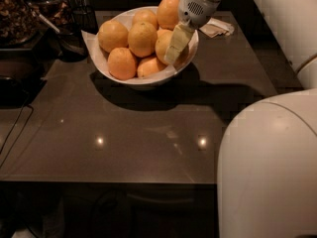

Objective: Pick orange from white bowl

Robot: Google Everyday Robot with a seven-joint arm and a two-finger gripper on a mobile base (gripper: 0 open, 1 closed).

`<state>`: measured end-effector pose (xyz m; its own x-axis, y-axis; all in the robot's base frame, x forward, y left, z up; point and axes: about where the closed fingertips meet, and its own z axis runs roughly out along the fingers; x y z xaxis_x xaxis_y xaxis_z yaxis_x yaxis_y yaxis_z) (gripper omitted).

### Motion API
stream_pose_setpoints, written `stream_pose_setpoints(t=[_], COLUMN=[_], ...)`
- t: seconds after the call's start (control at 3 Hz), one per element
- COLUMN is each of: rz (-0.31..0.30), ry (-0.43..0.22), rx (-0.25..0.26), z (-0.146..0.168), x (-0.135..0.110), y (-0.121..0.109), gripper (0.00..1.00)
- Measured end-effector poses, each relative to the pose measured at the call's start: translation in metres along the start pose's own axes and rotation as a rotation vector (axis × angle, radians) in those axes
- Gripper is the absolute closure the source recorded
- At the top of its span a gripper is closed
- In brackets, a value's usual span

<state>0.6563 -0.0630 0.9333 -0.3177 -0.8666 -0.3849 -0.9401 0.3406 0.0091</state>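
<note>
The white bowl stands at the back middle of the dark table, lined with white paper and piled with several oranges. My gripper reaches down from the upper right into the bowl's right side. It lies against a large yellowish orange, which it partly hides. Other oranges sit at the left, in the middle and at the front. One more orange is at the back, beside my wrist.
A folded paper napkin lies right of the bowl. Glass jars of food and a spoon stand at the back left. A cable runs along the left edge. My white body fills the lower right.
</note>
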Motion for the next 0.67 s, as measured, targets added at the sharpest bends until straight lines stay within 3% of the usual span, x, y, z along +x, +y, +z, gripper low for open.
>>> stream_pose_setpoints(t=[0.67], rz=[-0.047], ry=[-0.142], rx=[0.027], z=[-0.037], x=[0.0], y=[0.016], gripper=[1.0])
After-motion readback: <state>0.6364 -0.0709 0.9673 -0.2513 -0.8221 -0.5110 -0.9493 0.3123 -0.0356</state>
